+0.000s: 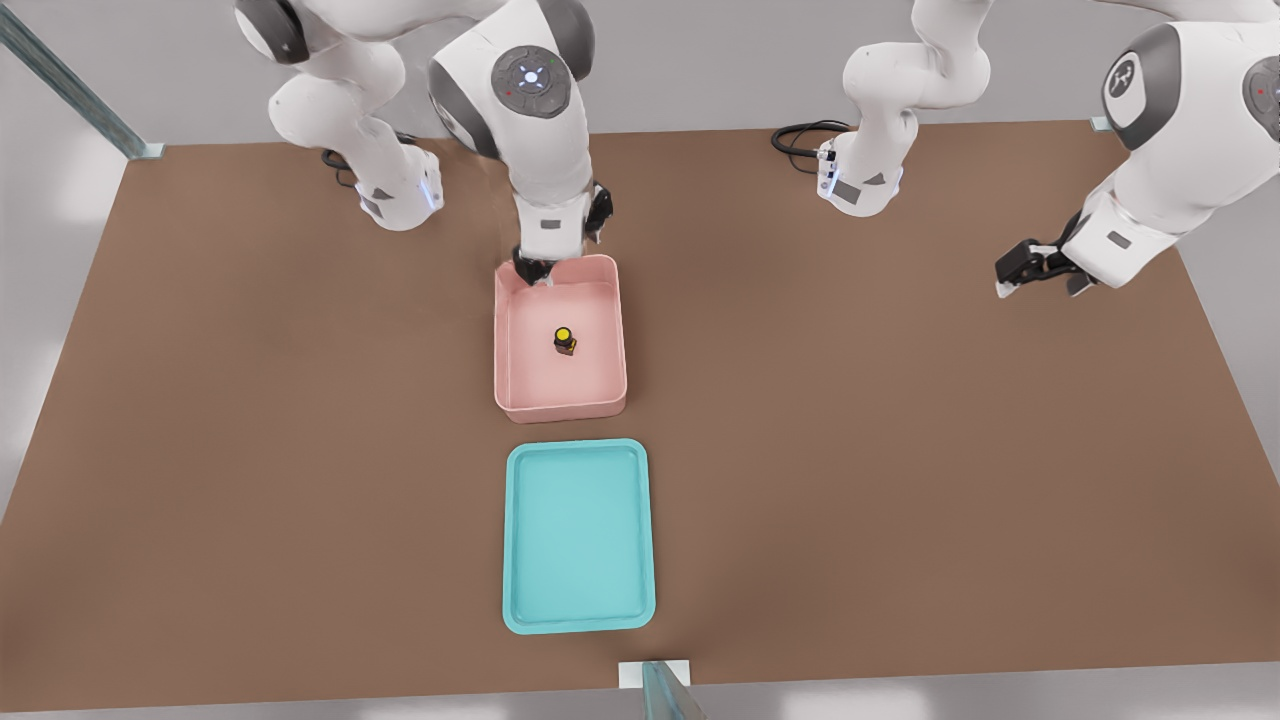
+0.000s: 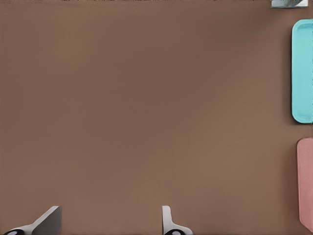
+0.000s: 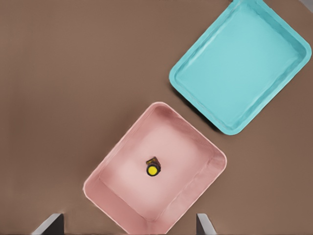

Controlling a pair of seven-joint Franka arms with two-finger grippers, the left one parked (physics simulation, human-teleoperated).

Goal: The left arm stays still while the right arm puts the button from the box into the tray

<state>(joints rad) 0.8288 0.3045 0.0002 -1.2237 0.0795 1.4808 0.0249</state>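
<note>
The small yellow-capped button stands upright on the floor of the pink box, near its middle. In the right wrist view the button shows from above inside the box. My gripper hangs over the box's far rim, above and behind the button. It is open, its fingertips spread wide with nothing between them. The cyan tray lies just in front of the box with nothing in it, and it also shows in the right wrist view.
The brown table carries only the box and tray. A black cable loops by the arm base at the back. The parked arm's gripper hovers at the front view's right. A metal post stands at the near edge.
</note>
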